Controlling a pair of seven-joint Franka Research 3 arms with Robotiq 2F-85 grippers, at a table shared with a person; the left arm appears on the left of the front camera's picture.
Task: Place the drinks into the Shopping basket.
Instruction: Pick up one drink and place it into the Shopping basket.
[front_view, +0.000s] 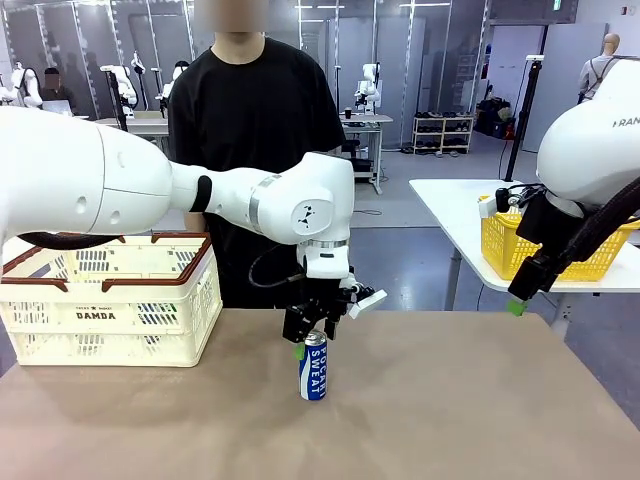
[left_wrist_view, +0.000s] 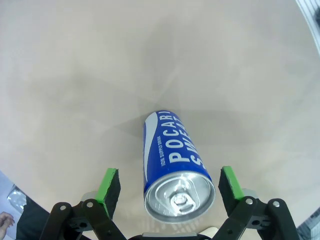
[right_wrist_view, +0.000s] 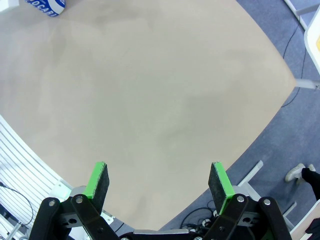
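Table (front_view: 450, 420): a tan top is seen, carrying everything below.
Shopping basket (front_view: 110, 300): cream-white with a brown rim, "DAMDA" printed on its side; set well left of the can, at the table's far left.
Left gripper (left_wrist_view: 170, 187): held directly over the can, jaws spread wide to either side of its top, green pads (left_wrist_view: 109, 186) apart from the metal.
Right gripper (right_wrist_view: 159, 185): held open, well right of the can, above the table's edge.
Can (front_view: 313, 366): blue and white, silver top, "POCARI SWEAT" lettered down its side; stood upright at mid-table.

Left gripper (left_wrist_view: 169, 185) and right gripper (right_wrist_view: 159, 181) gape wide.
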